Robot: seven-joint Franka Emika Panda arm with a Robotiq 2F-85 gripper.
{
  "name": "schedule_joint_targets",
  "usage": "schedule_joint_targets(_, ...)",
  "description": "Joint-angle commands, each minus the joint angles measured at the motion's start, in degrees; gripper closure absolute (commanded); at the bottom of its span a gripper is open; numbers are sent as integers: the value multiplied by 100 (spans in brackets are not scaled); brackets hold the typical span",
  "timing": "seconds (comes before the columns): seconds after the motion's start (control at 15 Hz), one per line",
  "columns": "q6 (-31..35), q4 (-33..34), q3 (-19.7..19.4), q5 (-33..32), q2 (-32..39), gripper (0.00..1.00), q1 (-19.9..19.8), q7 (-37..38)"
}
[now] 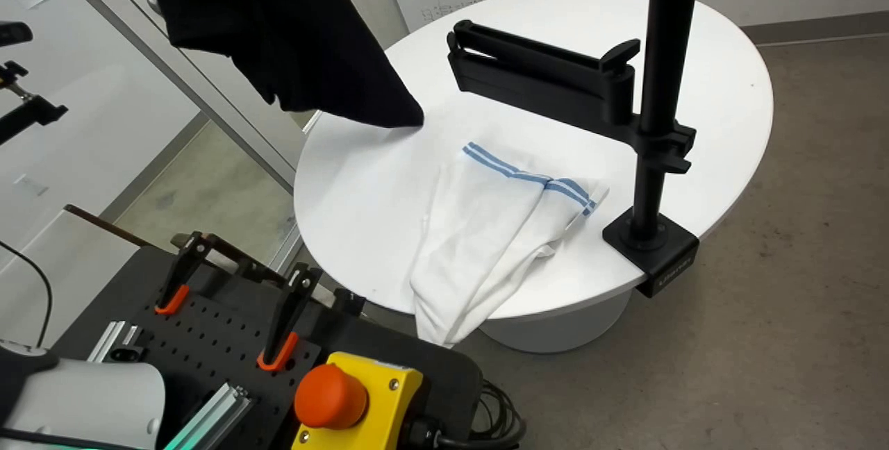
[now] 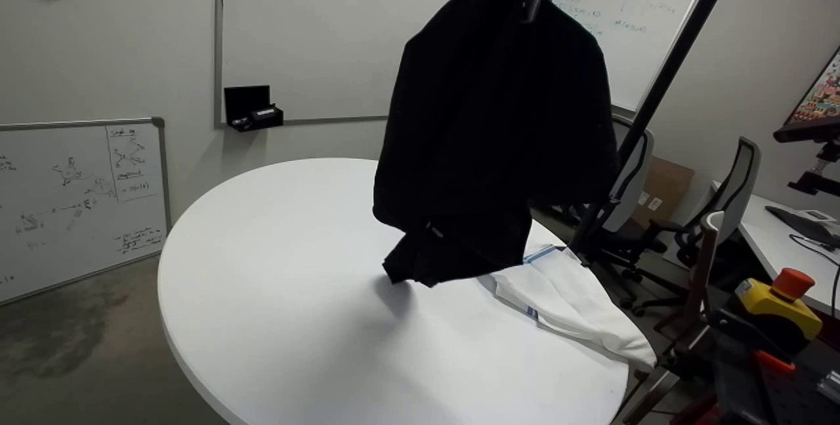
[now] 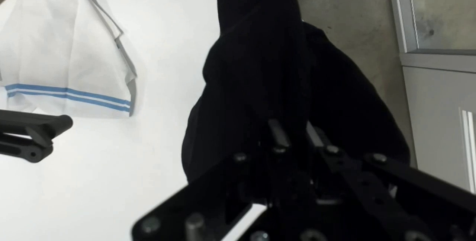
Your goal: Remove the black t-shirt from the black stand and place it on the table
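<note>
Black cloth t-shirt (image 2: pixel 492 117), hanging from a black two-fingered gripper (image 2: pixel 532 10) over a round white table (image 2: pixel 275 320), off the tall black tubular stand (image 1: pixel 667 40). A white wall-mounted whiteboard (image 2: pixel 315 38) at the far side is shown in an exterior view, together with grey-backed office chairs (image 2: pixel 725 189) at far right. The table appears in all three views; whether the t-shirt's lowest fold touches it cannot be told. The stand rises at the table's right rim on a square black clamp base (image 1: pixel 653 248), plain in an exterior view; the wrist view shows the tip of its flat black arm (image 1: pixel 549 82), left of the t-shirt and apart from it. The t-shirt's upper part is cut by the frame in an exterior view that includes, at near left, a black perforated plate (image 1: pixel 222 328) with orange-tipped black clamps (image 1: pixel 286 311). A white cloth towel with blue stripes (image 1: pixel 493 235) lies on the table, one end past the rim in both exterior views. The gripper is narrow, its fingers (image 3: pixel 278 135) close together with the t-shirt's cloth between them. A yellow box (image 1: pixel 389 394) with a domed red button (image 1: pixel 330 396) appears in both exterior views. A small black tray-like holder (image 2: pixel 248 97), at the whiteboard's lower left corner, contains dark objects (image 2: pixel 262 114) too small to identify.
</note>
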Motion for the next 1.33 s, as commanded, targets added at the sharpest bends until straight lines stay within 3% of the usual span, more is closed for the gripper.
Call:
schedule_joint_targets(0.0, -281, 104, 38, 65, 262, 97, 43, -79)
schedule_joint_targets(0.6, -1232, 229, 95, -116, 888, 97, 159, -180)
schedule_joint_targets(1.27, 201, 368, -80, -1060, 1829, 97, 303, 197)
